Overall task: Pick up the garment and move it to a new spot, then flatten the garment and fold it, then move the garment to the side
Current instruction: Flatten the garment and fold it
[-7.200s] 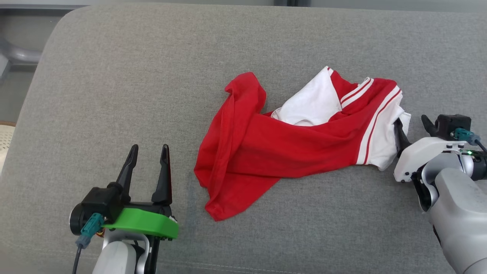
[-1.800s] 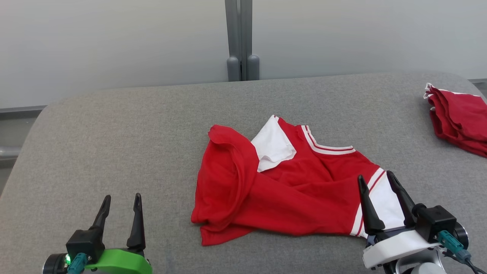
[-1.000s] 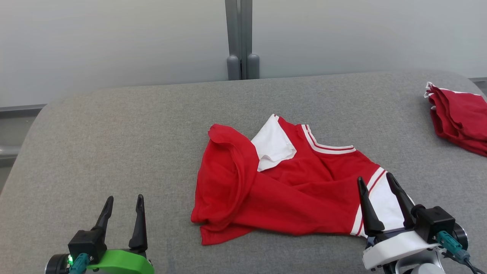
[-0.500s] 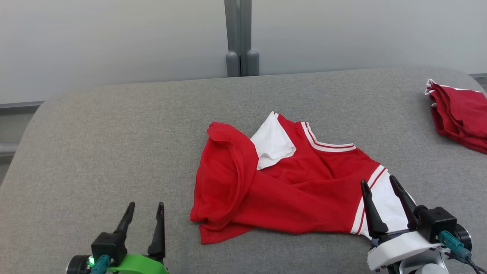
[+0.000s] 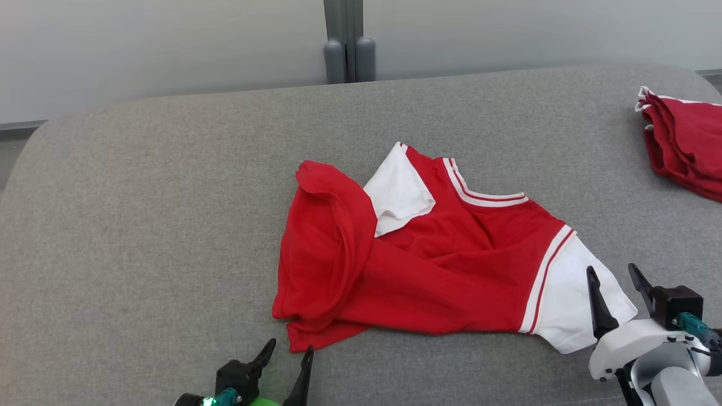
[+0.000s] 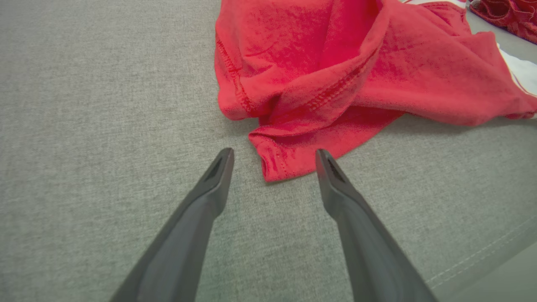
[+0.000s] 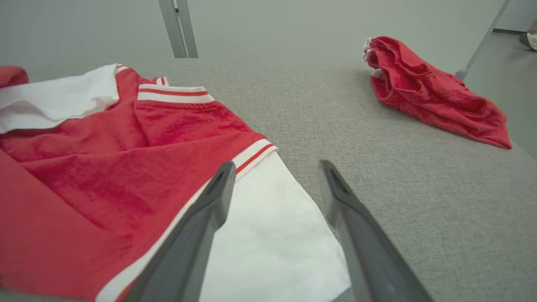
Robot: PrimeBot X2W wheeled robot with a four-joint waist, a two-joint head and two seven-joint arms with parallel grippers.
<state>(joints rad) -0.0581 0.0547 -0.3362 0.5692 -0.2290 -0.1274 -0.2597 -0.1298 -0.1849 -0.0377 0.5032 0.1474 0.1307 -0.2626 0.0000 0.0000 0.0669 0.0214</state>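
Head view: the red-and-white shirt (image 5: 428, 265) lies crumpled in the middle of the grey cushion (image 5: 141, 225); the left gripper (image 5: 290, 345) is spread wide and empty at the shirt's near left corner; in the left wrist view that hem corner lies between its two fingers; the right gripper (image 5: 611, 269) is spread wide too, holding nothing, straddling the edge of the white sleeve; another red cloth (image 5: 685, 146) lies well apart at the far right.
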